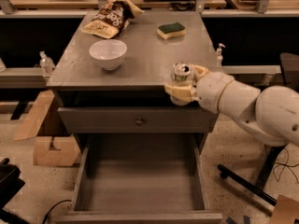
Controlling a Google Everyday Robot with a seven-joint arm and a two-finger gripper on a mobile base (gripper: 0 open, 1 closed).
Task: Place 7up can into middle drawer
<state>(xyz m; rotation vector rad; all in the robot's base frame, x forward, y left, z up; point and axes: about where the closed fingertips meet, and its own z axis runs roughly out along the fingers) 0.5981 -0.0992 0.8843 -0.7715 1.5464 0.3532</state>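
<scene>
The 7up can (181, 73) is held upright in my gripper (183, 85), its silver top showing. The gripper's pale fingers (180, 92) wrap the can at the front right edge of the cabinet top (140, 50), just past the edge. The white arm (247, 104) reaches in from the right. The middle drawer (140, 183) stands pulled open below, a deep grey tray with a bare flat bottom. The can hangs above and to the right of the drawer's back part.
A white bowl (108, 54), a chip bag (108, 21) and a green-and-yellow sponge (171, 30) lie on the cabinet top. The shut upper drawer front with a round knob (138, 122) sits above the open drawer. Cardboard boxes (51, 148) stand on the floor at the left.
</scene>
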